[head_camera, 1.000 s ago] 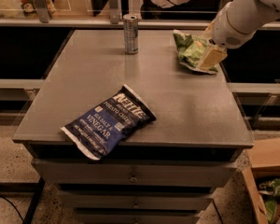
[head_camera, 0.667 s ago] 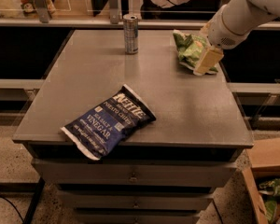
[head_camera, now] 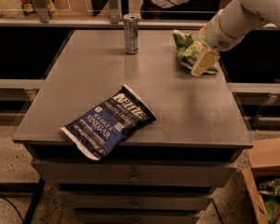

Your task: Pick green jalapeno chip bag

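The green jalapeno chip bag (head_camera: 190, 49) is a small crinkled light-green bag lying at the far right of the grey table top (head_camera: 177, 101). My gripper (head_camera: 203, 61) comes in from the upper right on a white arm (head_camera: 238, 15) and sits right on the bag's right side, covering part of it. The bag looks to be resting on the table.
A larger dark blue Kettle vinegar chip bag (head_camera: 107, 121) lies at the table's front left, overhanging the edge. A silver drink can (head_camera: 130, 33) stands at the back middle. Drawers sit below the table top. A wooden box (head_camera: 268, 181) with green bags stands on the floor at the right.
My gripper has shifted slightly left and down against the green bag. The bag, the blue bag and the can have stayed where they were.
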You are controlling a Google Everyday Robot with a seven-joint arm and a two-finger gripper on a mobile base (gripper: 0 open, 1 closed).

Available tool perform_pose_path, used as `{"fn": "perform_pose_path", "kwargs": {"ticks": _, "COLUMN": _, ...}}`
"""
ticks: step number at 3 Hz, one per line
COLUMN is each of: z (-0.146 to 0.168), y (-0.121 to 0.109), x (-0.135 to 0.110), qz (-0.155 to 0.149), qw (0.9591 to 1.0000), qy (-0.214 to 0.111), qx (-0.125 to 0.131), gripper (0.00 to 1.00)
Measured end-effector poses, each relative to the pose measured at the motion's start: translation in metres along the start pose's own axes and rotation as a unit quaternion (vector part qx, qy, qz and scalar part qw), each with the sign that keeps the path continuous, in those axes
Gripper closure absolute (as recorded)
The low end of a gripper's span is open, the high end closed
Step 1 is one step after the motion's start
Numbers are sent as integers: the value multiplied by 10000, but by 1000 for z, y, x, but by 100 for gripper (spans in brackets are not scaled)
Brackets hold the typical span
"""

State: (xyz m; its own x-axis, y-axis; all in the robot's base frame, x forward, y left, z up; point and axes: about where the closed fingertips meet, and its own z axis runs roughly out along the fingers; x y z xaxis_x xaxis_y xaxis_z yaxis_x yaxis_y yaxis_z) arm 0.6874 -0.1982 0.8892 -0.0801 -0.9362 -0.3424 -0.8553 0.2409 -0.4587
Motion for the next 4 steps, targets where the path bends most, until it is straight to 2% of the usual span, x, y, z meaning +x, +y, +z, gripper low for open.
{"fn": "perform_pose_path", "kwargs": {"ticks": 2, "z": 16, "y": -15, "x": 12, "qz": 200, "qw": 9996, "qy": -120, "qx": 147, "gripper": 19}}
{"fn": "perform_pose_path", "kwargs": {"ticks": 3, "z": 23, "y": -19, "x": 17, "qz": 270, "qw": 9993, "qy": -165, "qx": 189, "gripper": 12}}
{"fn": "perform_pose_path", "kwargs": {"ticks": 4, "z": 33, "y": -21, "x": 20, "qz": 340, "qw": 9990, "qy": -196, "qx": 208, "gripper": 14}}
